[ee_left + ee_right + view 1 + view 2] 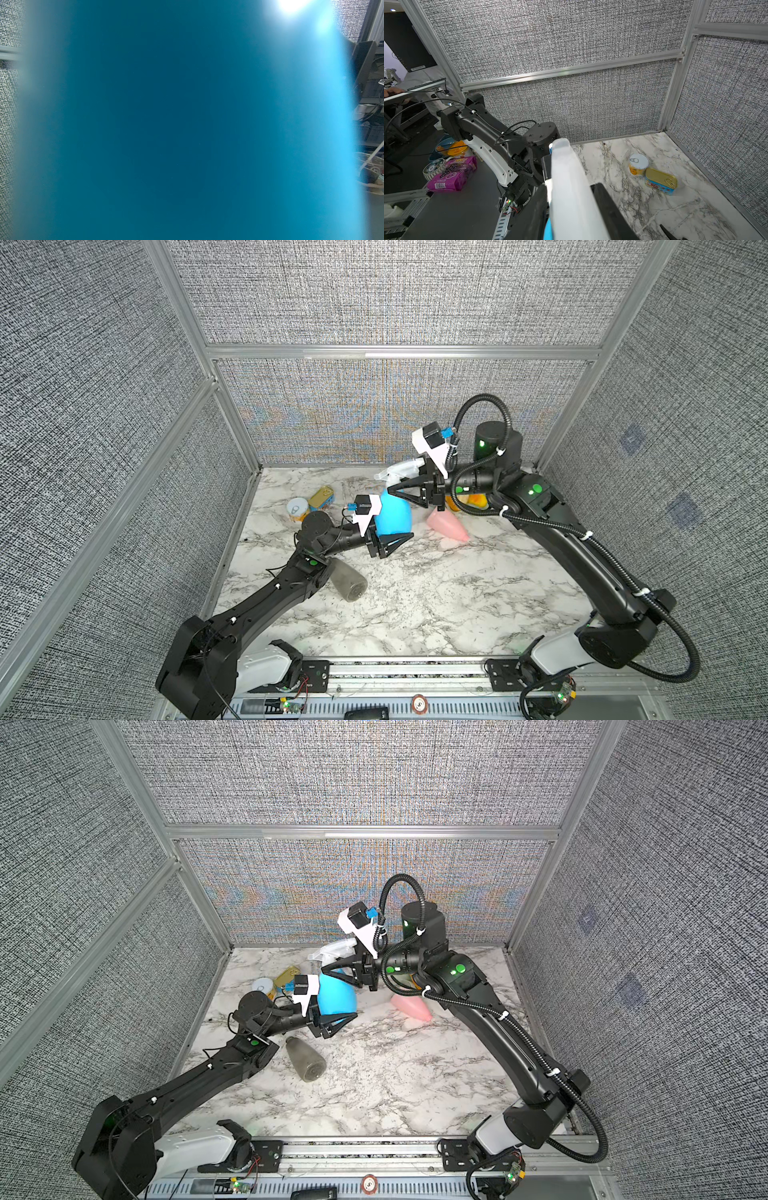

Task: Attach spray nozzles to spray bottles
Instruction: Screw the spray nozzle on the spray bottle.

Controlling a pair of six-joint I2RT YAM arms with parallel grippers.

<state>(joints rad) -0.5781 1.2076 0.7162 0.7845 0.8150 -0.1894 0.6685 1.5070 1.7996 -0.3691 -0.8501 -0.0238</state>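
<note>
The enclosure has left, right and far walls of grey woven fabric panels (374,294), held in aluminium frame profiles (399,352). The floor is a white marble-pattern tabletop (436,597). An aluminium rail (407,672) runs along the near edge. A bright light source (291,4) glares in the left wrist view.

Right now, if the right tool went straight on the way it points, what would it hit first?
Probably the left arm's wrist camera, just past the right tool's tips and the white nozzle it grips. The blue bottle lies just below; depth is unclear.
</note>
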